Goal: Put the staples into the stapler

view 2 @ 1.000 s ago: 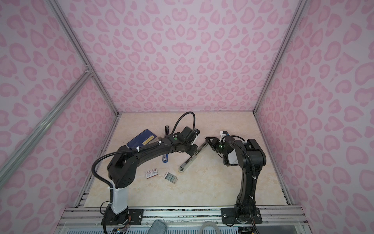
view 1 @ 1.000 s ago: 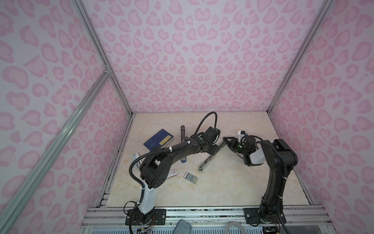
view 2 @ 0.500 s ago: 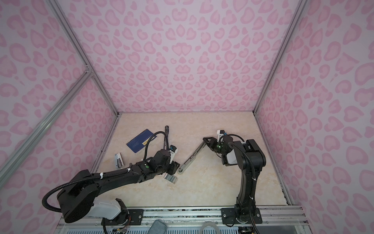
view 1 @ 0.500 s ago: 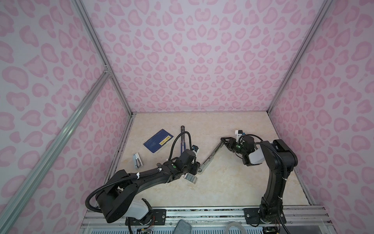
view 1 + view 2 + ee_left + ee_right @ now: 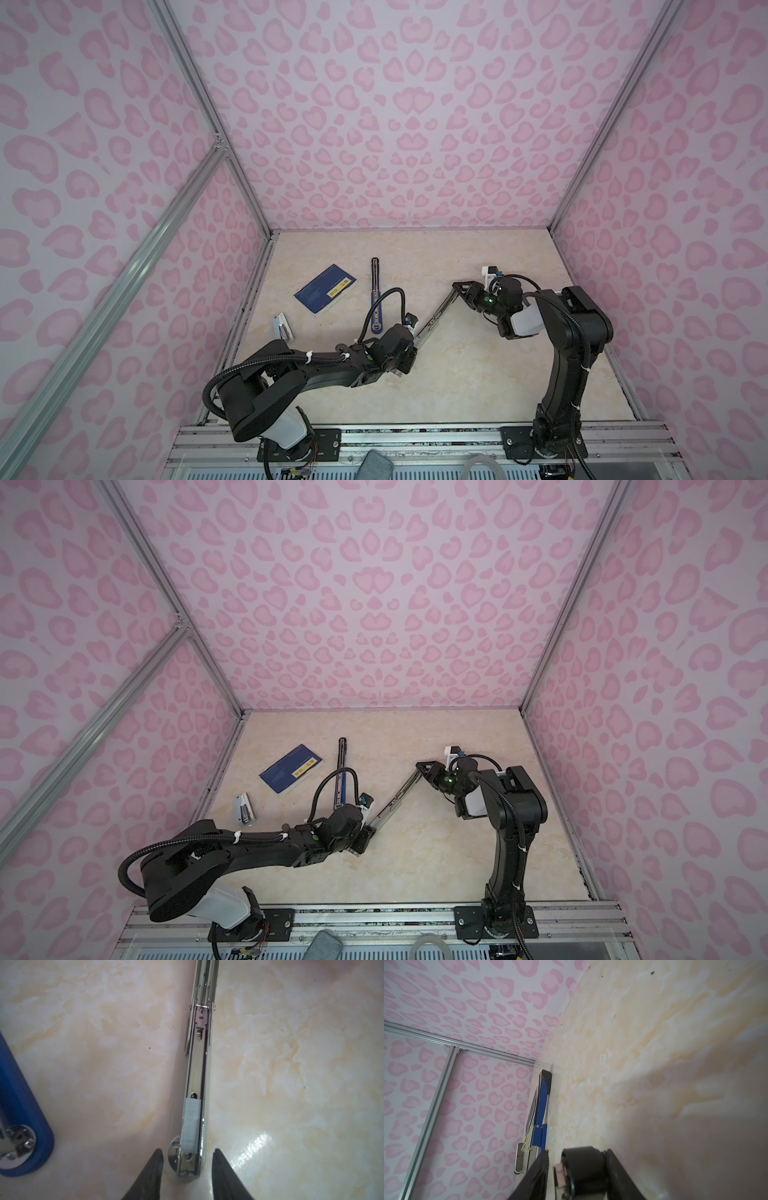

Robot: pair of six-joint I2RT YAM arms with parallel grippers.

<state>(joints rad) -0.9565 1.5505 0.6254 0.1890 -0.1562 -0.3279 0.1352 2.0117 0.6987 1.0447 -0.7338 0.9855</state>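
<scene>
Robot loads stapler: the left gripper (image 5: pixel 187 1150) stands with its fingers (image 5: pixel 154 1169) apart, one on either side of the near end of the stapler's metal magazine (image 5: pixel 199 1064). They are close to it, but neither is visibly pressing on it. A short grey strip of staples (image 5: pixel 191 1124) lies inside the magazine's channel at that near end, just ahead of the fingertips. In both top views the magazine (image 5: pixel 436 313) runs slantwise across the marbled table (image 5: pixel 478 374), and the right gripper (image 5: pixel 460 286) is clamped on its far end. In the right wrist view a black rounded part fills the gap between that gripper's fingers. Just beside the left gripper, toward the left wall, lies a separate blue stapler (image 5: pixel 375 295), black-tipped at its far end and pointing at the back wall. It lies apart from the magazine. Farther left a dark blue booklet (image 5: pixel 326 289) with a yellow label lies flat, near the blue stapler but apart from it. Close to the left wall, well apart from both grippers, sits a small white stapler
</scene>
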